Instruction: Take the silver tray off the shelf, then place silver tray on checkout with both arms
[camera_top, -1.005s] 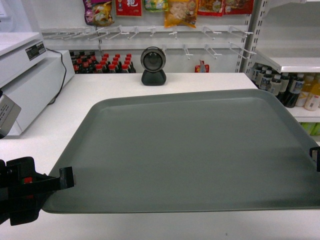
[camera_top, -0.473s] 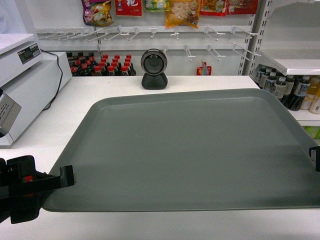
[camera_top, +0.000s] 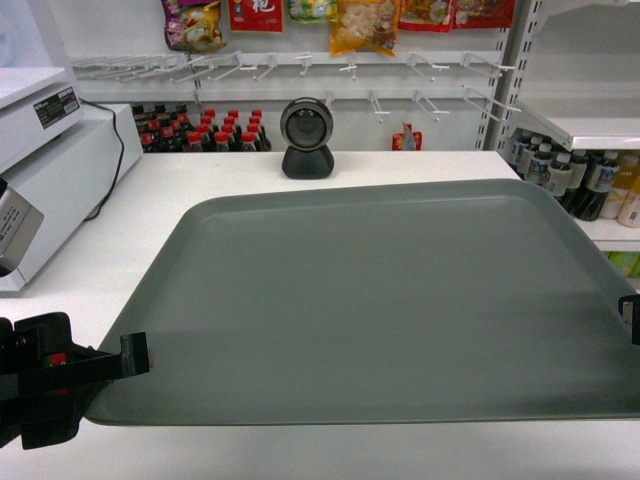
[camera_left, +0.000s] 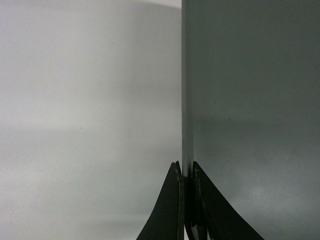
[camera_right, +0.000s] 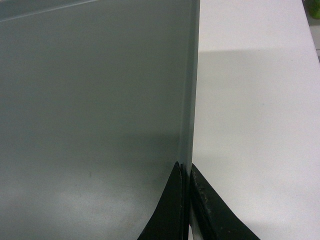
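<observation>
The silver tray (camera_top: 390, 300), a wide grey-green rectangle with a shallow rim, fills the middle of the head view over the white checkout (camera_top: 150, 200). My left gripper (camera_top: 135, 355) is shut on the tray's left edge; the left wrist view shows its jaws pinching the rim (camera_left: 187, 125) at the left gripper (camera_left: 187, 170). At the far right my right gripper (camera_top: 630, 315) clamps the opposite edge. In the right wrist view the right gripper (camera_right: 186, 171) is shut on the tray (camera_right: 95, 110), with the checkout (camera_right: 250, 125) beside it.
A black round scanner (camera_top: 306, 137) stands at the back of the counter. A white register (camera_top: 50, 170) sits at the left. Behind are hooks with snack bags (camera_top: 360, 22) and bottles (camera_top: 200, 130). A shelf (camera_top: 590, 125) with bottles stands at the right.
The background has shifted slightly right and down, so the view has moved a little. The tray stays held by both grippers in the same spot in the frame.
</observation>
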